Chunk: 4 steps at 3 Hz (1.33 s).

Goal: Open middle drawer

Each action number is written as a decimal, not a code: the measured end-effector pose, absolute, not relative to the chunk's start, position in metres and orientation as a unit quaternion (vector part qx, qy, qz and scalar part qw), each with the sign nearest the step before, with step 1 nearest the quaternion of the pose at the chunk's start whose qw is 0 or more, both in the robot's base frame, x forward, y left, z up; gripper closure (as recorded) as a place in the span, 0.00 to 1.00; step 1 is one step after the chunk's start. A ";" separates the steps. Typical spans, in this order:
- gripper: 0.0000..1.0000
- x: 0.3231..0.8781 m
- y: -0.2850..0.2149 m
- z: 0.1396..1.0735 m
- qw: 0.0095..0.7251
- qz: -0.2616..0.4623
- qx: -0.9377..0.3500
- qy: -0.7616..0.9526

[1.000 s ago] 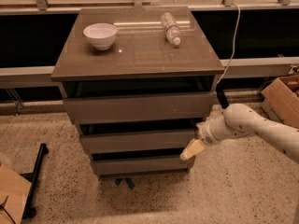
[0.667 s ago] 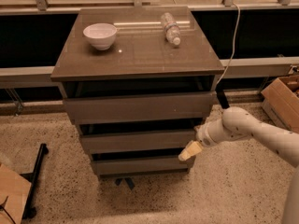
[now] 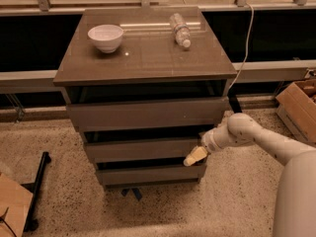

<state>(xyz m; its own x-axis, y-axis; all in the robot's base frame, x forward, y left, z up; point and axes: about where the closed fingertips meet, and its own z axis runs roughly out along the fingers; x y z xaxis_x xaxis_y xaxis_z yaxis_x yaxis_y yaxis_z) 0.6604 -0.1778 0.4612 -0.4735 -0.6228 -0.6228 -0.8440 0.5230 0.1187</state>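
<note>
Cabinet [image 3: 143, 58]: 3 stacked drawers, fronts narrowing downward. Middle drawer [image 3: 140, 149] is the 2nd slab, between the widest top drawer [image 3: 148, 113] and the narrowest bottom drawer [image 3: 150, 174], on the near face of the cabinet.

- Front is a flat slab with no handle. A dark gap runs along its upper edge.
- It sits about in line with the other 2 fronts, so it looks not yet pulled out.

Gripper [image 3: 196, 156]: at the right end of the middle drawer's front, low on the corner, touching or just beside it. The arm reaches in from the right.

- Whether the claw is wide or narrow, I cannot tell. The tan tip reads as 1 mass.
- Judged reason for the placement: with no handle, the side edge or the gap is the only purchase for a pull toward the near side.

On top: white bowl [image 3: 105, 36] far left, clear bottle [image 3: 180, 29] lying far right, well apart. Both rest on the fixed top, so they should not hinder the pull. A hard tug could rock the cabinet and roll the bottle.

Cardboard box [image 3: 298, 107] sits on the floor at right, well away from the drawer's path.
</note>
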 end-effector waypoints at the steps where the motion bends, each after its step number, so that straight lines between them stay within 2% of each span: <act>1: 0.00 0.681 -0.168 0.449 0.268 0.222 -0.447 0.824; 2: 0.18 0.687 -0.160 0.428 0.254 0.245 -0.443 0.824; 3: 0.50 0.687 -0.160 0.432 0.254 0.245 -0.443 0.824; 4: 0.72 0.687 -0.160 0.436 0.254 0.245 -0.443 0.824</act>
